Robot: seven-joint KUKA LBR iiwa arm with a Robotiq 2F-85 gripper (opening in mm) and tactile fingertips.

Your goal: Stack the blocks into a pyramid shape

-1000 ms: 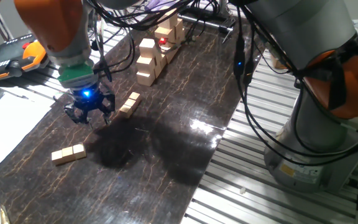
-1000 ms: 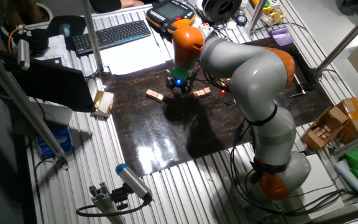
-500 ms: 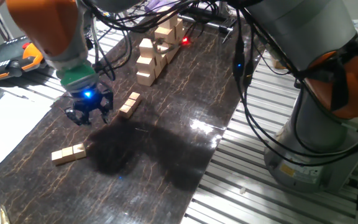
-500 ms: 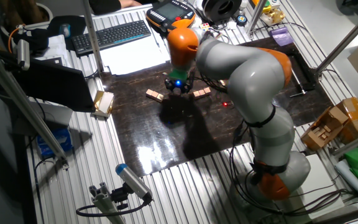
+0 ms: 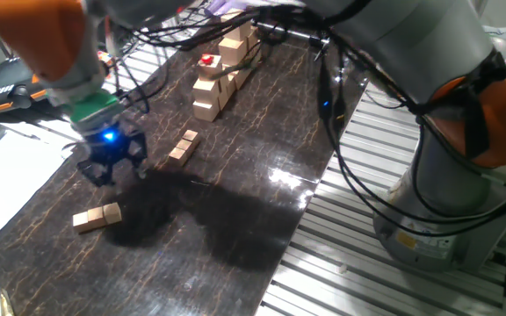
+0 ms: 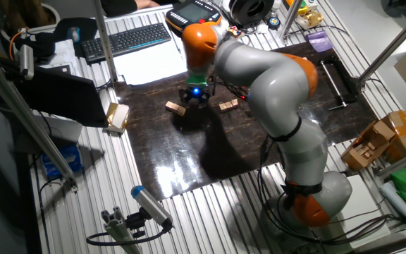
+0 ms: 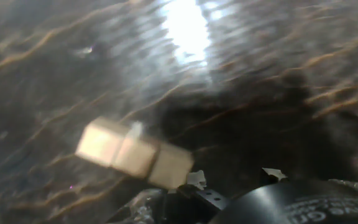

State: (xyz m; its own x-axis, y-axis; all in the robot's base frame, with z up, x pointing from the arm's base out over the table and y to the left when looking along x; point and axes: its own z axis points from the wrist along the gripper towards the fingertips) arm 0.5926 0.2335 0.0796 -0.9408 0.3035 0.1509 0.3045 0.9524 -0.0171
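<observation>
Centrally, dark marbled table top [image 5: 235, 175] running from lower left to upper centre of one fixed view, glossy with a glare patch right of middle

Grey and orange arm [image 6: 273, 92] arching from lower right to upper centre of the other fixed view

Stepped stack of larger pale blocks [image 5: 218, 70] at upper centre of one fixed view, red spot on its upper part

Black keyboard [image 6: 125, 39] at upper left of the other fixed view, beyond the table edge

Gripper [image 5: 108, 162] at left of one fixed view, blue light on its body, hanging above the table, fingers spread apart, nothing seen between them; at upper centre of the other fixed view [image 6: 194, 94]

Row of small tan blocks [image 5: 96, 216] lying flat at lower left of one fixed view, below the gripper and apart from it; blurred in hand view [image 7: 135, 154], left of centre

Second short row of tan blocks [image 5: 183, 146] left of centre, right of the gripper, below the stepped stack

No pyramid built from the small blocks
</observation>
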